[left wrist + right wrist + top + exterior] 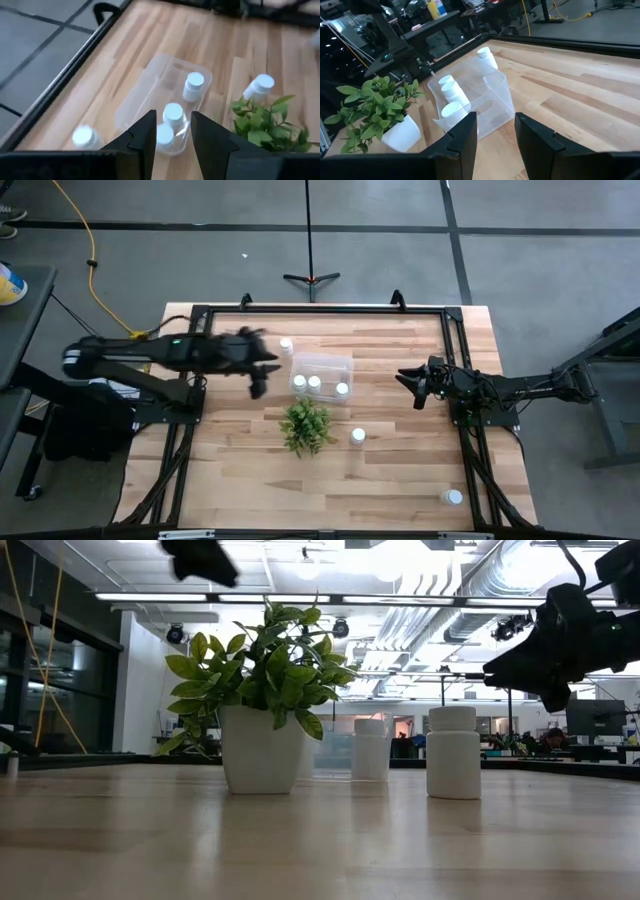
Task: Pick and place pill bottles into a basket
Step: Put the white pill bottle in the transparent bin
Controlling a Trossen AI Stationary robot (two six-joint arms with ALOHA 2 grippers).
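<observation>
My left tool (pixel 171 135), fingers apart and empty, hangs beside the basket (pixel 322 361). Next: draw back left to rest, still empty.

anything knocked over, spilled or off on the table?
Nothing stands out. Three pill bottles stand upright in the basket; the plant is upright too. Both grippers, left and right, are open and empty.

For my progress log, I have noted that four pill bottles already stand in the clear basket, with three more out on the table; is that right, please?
Not quite: the high view shows three pill bottles in the clear basket, not four. Three more do stand on the table: one behind the basket, one beside the plant, one near the front right corner.
</observation>
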